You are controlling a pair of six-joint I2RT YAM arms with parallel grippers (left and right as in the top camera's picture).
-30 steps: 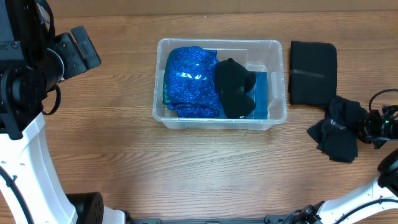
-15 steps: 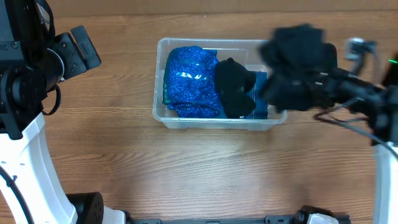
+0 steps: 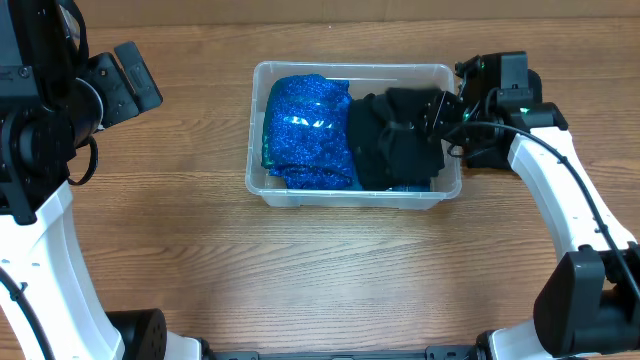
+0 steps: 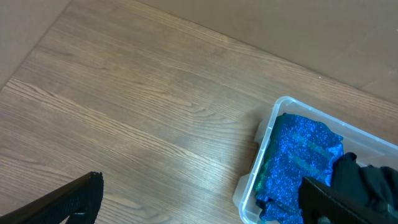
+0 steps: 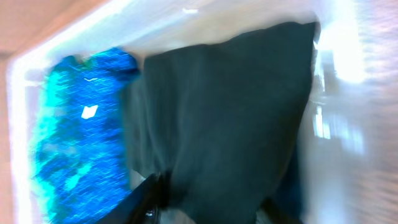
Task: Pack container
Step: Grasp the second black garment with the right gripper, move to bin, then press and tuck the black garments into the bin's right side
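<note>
The left arm stands at the far left edge, raised above the wood-grain tabletop. Its pincer is spread wide, with nothing between the dark fingers.

The container sits near the middle of the tabletop, toward its far side. It is open side up, and its long axis runs left to right in the overhead view. It is a clear plastic box with rounded corners and a thick rim.

A crumpled, glittery blue cloth fills its left half. A soft, matte black cloth is heaped in the right half, touching the blue one.

The white right arm bends in from the right edge and reaches over the container's right end. Its pincer is letting go of the black cloth, though the wrist view is blurred.
</note>
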